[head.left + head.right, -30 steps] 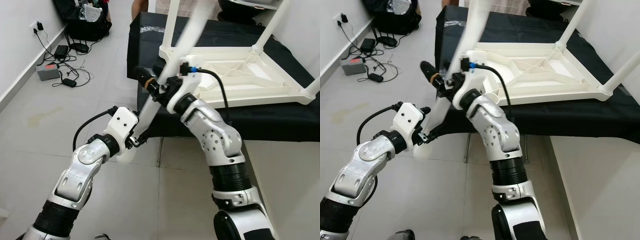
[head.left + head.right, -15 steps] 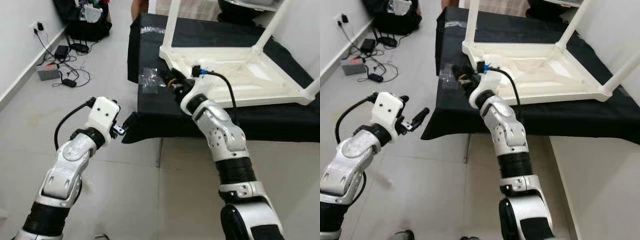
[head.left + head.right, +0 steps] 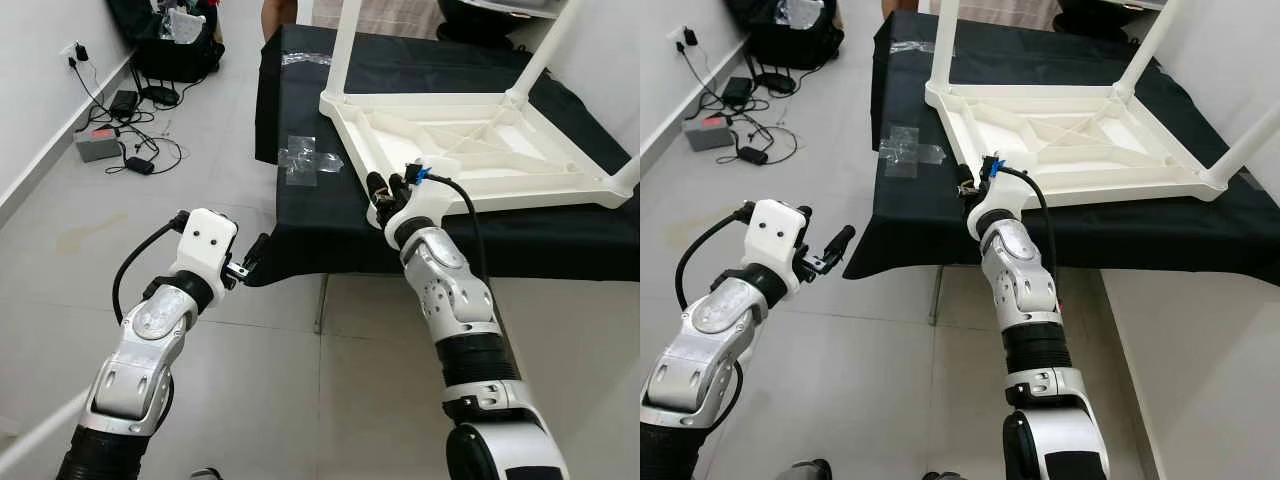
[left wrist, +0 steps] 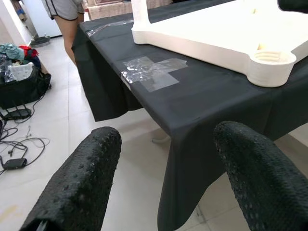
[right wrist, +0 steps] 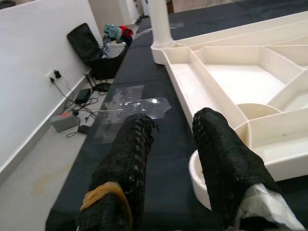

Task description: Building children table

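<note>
Both grippers are released and empty: right gripper [image 3: 383, 190] beside the upturned table's [image 3: 480, 150] empty corner socket [image 4: 271, 64], left gripper [image 3: 252, 262] over the floor; with no leg held, assembly could stall.

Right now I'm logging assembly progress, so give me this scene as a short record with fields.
table: white tabletop upside down on black cloth
legs fitted: three, pointing up
near corner socket: empty
left gripper: open, off the cloth's edge, holding nothing
right gripper: open, at the near corner
tape: clear patch on the cloth
</note>
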Motion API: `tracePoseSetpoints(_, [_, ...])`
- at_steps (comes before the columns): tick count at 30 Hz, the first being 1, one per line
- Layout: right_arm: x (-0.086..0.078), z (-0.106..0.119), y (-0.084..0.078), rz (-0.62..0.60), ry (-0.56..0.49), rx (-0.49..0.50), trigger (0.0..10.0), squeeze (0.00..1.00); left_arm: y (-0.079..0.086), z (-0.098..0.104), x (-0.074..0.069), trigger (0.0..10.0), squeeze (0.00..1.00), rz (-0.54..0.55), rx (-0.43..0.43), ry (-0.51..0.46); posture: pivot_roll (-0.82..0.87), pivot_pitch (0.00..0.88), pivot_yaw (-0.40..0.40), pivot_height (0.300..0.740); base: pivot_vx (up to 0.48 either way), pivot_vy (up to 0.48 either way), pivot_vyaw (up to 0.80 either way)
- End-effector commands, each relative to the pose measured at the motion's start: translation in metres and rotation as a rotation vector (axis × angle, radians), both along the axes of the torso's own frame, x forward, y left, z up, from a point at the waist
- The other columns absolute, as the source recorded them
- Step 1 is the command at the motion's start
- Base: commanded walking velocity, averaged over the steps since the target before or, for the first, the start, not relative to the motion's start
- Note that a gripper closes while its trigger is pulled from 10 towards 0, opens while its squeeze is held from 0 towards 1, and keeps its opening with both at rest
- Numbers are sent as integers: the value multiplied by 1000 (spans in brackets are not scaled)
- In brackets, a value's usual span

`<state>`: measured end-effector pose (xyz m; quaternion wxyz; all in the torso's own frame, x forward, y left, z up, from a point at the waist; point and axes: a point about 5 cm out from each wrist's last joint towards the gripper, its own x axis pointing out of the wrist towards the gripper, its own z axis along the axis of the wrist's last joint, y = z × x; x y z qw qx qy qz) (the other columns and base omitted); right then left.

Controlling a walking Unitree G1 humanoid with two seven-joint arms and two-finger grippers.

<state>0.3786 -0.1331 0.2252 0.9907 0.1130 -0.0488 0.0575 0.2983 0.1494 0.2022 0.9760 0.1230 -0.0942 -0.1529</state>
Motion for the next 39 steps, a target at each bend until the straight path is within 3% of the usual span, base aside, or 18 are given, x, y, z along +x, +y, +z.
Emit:
tracePoseSetpoints(1, [-2, -13, -12, -33, 49, -51, 10000, 0, 0, -7, -5, 10000, 0, 5, -1, 29, 84, 211, -117, 740, 0, 0, 0])
tracePoseSetpoints(13, [-5, -10, -13, -68, 22, -59, 10000, 0, 2, -9, -11, 10000, 0, 26, 4, 33, 83, 207, -108, 740, 0, 0, 0])
tracePoseSetpoints(28, [-16, -10, -9, -9, -28, -66, 10000, 0, 4, -14, -18, 10000, 0, 118, -26, 35, 85, 214, -112, 740, 0, 0, 0])
tracePoseSetpoints(39, [-28, -11, 2, 80, -70, -129, 10000, 0, -4, -20, -29, 10000, 0, 119, -43, 60, 84, 211, -120, 740, 0, 0, 797])
